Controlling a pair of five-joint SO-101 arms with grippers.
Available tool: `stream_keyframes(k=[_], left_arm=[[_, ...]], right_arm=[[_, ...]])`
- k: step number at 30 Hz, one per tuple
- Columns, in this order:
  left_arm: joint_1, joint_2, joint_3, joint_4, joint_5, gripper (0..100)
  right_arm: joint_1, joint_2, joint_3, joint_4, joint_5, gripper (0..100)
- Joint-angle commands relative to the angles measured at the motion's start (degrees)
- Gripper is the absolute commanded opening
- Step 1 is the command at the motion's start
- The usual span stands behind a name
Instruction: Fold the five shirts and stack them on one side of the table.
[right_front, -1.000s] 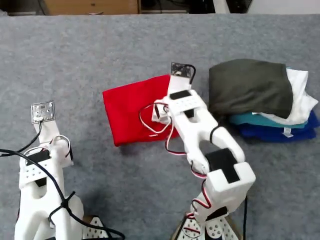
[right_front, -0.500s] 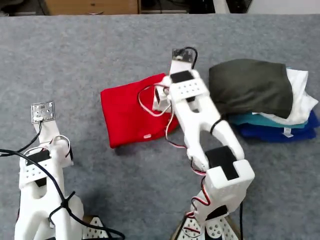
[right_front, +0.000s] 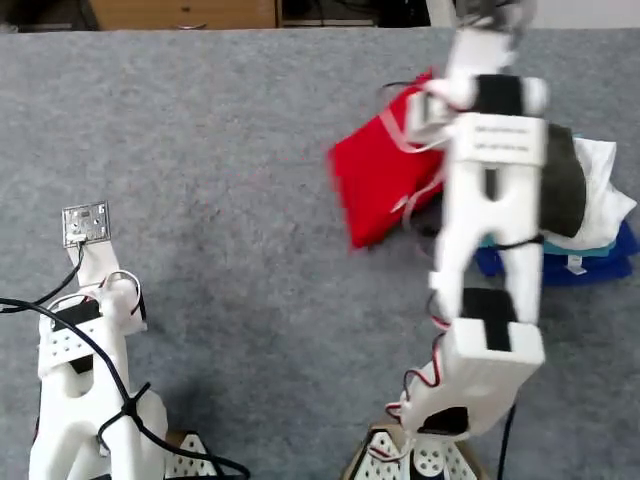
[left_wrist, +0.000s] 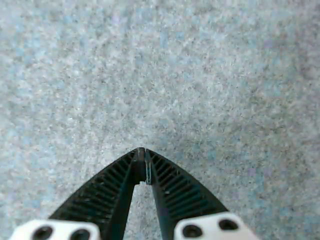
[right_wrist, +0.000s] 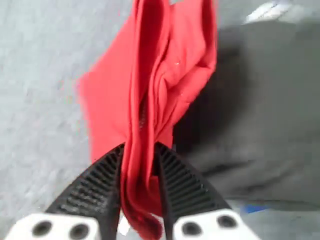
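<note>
The folded red shirt (right_front: 378, 178) hangs lifted off the table, just left of the stack. My right gripper (right_wrist: 139, 156) is shut on its bunched edge, and the cloth (right_wrist: 150, 90) dangles beyond the fingers. In the high view the right arm (right_front: 495, 150) stands raised over the stack, hiding much of the dark olive shirt (right_front: 565, 190). Under that lie a white shirt (right_front: 605, 200), a teal one (right_front: 500, 240) and a blue one (right_front: 570, 265). The dark shirt (right_wrist: 260, 100) lies beside the red cloth in the right wrist view. My left gripper (left_wrist: 141, 155) is shut over bare carpet at the table's left front.
Grey carpet (right_front: 220, 150) covers the whole table. A wooden cabinet (right_front: 180, 12) stands beyond the far edge. The left arm (right_front: 85, 330) rests at the front left, its cables trailing toward the base.
The right arm has lifted the red shirt off the table and carried it right and toward the far side, up to the stack. The left arm has not moved.
</note>
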Motion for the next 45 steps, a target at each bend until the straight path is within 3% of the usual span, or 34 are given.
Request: stream_keyframes(k=[1,9,20,22,28,30,34,41,42,45], left_arm=[[0.35,-0.75,-0.35,-0.62,-0.44,2],[0.35,-0.75,-0.35,-0.62,-0.44,2],[0.35,-0.75,-0.26,-0.62,-0.44,2],[0.35,-0.75,-0.26,-0.62,-0.44,2],[2.81,-1.19,1.58,-0.79,-0.44,2],[3.16,-1.19,1.58,-0.7,-0.44,2],[2.99,-1.19,1.49,-0.62,-0.44,2],[2.99,-1.19,1.67,-0.79,-0.53,2],[2.99,-1.19,1.67,-0.79,-0.53,2],[2.99,-1.19,1.76,-0.79,-0.53,2]], right_arm=[[8.92,-0.48,-5.23,0.18,5.8,0.2],[23.52,0.84,-5.23,-0.18,14.24,0.2],[31.69,8.22,-5.76,-1.67,19.34,1.9],[32.13,7.43,-6.11,-1.41,19.34,9.6],[33.98,1.36,-9.8,4.04,15.38,52.1],[33.45,-1.01,-10.86,8.53,16.18,59.1],[32.4,-7.16,-9.89,12.75,13.01,49.3],[28.18,-23.25,2.33,12.57,11.96,1.9],[26.86,-25.45,4.53,12.48,11.96,0.0],[23.43,-31.25,11.56,12.4,12.04,6.4]])
